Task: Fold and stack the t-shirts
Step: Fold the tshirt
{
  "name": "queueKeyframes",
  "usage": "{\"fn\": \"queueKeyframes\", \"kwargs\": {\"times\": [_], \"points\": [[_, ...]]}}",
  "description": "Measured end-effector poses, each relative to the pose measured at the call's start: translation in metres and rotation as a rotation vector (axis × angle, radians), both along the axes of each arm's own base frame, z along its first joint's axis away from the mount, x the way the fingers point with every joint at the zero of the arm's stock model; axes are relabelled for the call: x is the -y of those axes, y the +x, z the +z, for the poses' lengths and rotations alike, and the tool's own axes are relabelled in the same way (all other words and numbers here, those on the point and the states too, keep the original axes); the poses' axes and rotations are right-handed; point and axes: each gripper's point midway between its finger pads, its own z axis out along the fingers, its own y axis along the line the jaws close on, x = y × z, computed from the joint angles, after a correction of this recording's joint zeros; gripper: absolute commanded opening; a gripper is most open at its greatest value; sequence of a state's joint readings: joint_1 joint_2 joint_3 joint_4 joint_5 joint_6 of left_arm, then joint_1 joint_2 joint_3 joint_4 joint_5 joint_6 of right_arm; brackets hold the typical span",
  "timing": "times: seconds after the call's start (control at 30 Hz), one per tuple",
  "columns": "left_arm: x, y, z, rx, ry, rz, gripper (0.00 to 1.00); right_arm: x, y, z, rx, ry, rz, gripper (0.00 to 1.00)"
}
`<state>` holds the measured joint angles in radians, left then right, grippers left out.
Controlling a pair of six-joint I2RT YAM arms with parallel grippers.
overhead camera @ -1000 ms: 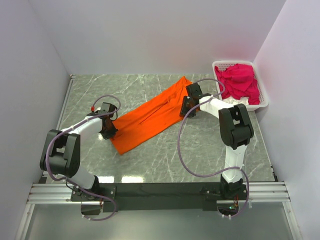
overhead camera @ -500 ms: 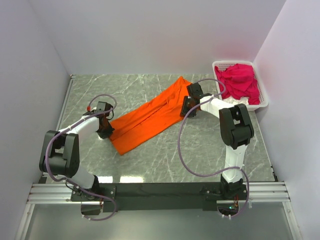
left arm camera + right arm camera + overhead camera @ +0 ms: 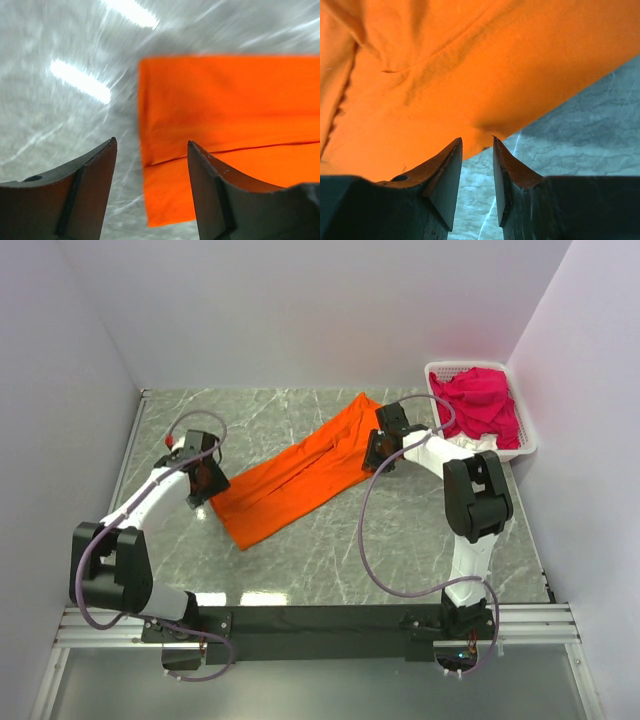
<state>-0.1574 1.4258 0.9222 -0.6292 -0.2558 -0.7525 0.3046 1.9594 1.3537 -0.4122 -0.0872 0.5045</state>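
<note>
Where the orange t-shirt [image 3: 295,475] lies: flat on the grey marbled worktop [image 3: 300,565], folded into a long strip that runs on a slant from near left to far right.
Strip ends: the near end is just beside the left tool; the far end reaches the right tool.
Left tool [image 3: 152,142]: wide apart with nothing between its fingers [image 3: 95,185]. It is off the cloth, above bare worktop just beside the shirt's folded corner.
Left wrist view: two layers of orange cloth, the upper one with a straight edge across the lower.
Right tool [image 3: 477,138]: fingers a narrow gap apart at the shirt's long edge. The cloth reaches the tips and throws a shadow on the worktop beneath. I cannot tell whether it is pinched.
Pink t-shirts [image 3: 480,400]: crumpled in a heap inside the white basket [image 3: 432,368].
Basket place: far right corner of the worktop, near the right arm and well apart from the left tool.
</note>
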Motion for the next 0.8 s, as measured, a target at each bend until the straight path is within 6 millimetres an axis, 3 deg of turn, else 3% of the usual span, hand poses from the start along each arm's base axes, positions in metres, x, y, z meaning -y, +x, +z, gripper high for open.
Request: {"fn": "queueKeyframes", "kwargs": {"times": [0.1,0.2,0.33,0.47,0.6,0.8], "points": [[0.002,0.024,0.024,0.077,-0.001,-0.006,0.60,-0.001,0.002,0.005,0.009,0.009,-0.001,0.38],[0.004,0.043,0.031,0.105,0.002,-0.012,0.55,-0.004,0.003,0.008,0.009,0.023,-0.013,0.38],[0.006,0.056,0.006,0.048,0.015,-0.021,0.50,-0.004,0.011,0.013,0.018,0.047,-0.043,0.39],[0.003,0.052,-0.025,-0.042,0.026,-0.016,0.48,0.004,0.018,0.006,-0.005,0.073,-0.095,0.40],[-0.002,0.049,-0.038,-0.070,0.015,0.011,0.46,0.018,0.025,-0.011,-0.054,0.098,-0.164,0.40],[-0.007,0.034,-0.050,-0.072,-0.028,0.079,0.41,0.025,0.053,-0.012,-0.065,0.142,-0.217,0.40]]}}
